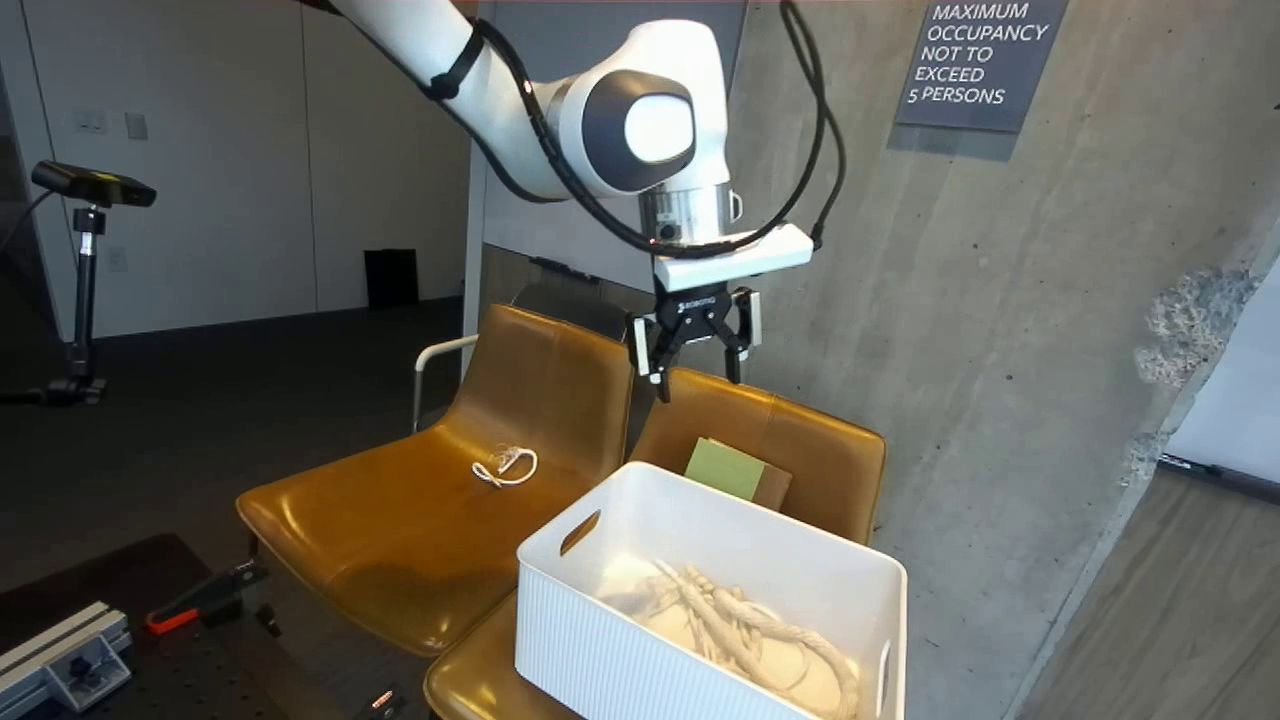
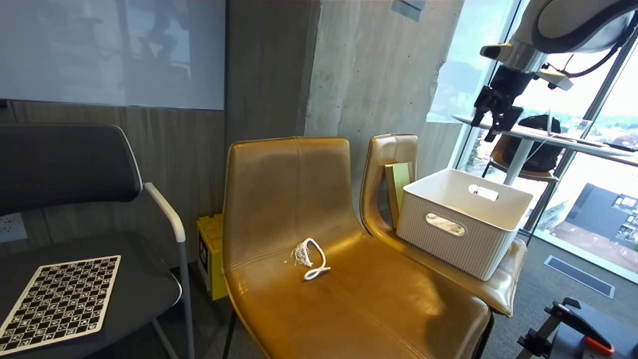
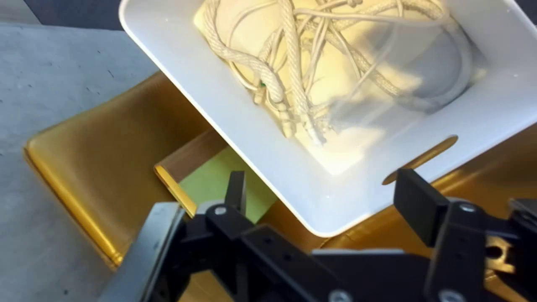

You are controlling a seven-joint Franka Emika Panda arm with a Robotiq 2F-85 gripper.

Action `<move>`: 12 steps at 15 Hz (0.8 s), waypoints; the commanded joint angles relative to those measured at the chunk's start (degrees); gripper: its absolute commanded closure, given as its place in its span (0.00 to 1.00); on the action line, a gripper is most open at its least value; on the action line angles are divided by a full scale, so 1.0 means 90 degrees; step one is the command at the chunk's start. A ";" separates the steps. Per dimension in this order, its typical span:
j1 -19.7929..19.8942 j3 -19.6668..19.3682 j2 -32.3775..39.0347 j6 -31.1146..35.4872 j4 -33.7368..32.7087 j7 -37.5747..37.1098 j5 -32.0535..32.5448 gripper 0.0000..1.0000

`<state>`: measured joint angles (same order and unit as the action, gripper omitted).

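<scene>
Visibly empty, the hand, its jaws spread wide, hangs higher than and clear of the white bin (pale rope lies inside) on a tan chair.

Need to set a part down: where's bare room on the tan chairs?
Free: one tan seat, between white cord and front edge. Crowded: neighboring chair, white bin on it, green-brown object between bin and backrest.

- One white bin, lower than the pincer
- Ropes in the bin: too tangled to count
- Two tan chairs, nearest to it
- One white cord, lower than it
- One checkered board, well apart from it
</scene>
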<state>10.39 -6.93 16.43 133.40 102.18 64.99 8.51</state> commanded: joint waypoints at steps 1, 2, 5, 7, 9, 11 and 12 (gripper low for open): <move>-0.0246 0.0453 -0.0214 0.0830 0.1110 0.0278 0.0088 0.00; -0.0365 0.0573 -0.0151 0.0948 0.1238 0.0230 0.0101 0.00; -0.0698 0.0866 -0.0069 0.1028 0.1468 0.0090 0.0177 0.00; -0.0966 0.1024 0.0040 0.0955 0.1450 -0.0063 0.0272 0.00; -0.1257 0.1125 0.0347 0.1007 0.1241 -0.0296 0.0499 0.00; -0.1462 0.1186 0.0789 0.1044 0.0861 -0.0415 0.0734 0.00; -0.1545 0.1204 0.1015 0.1057 0.0661 -0.0458 0.0862 0.00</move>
<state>-1.94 3.48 19.62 141.67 113.65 62.56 12.49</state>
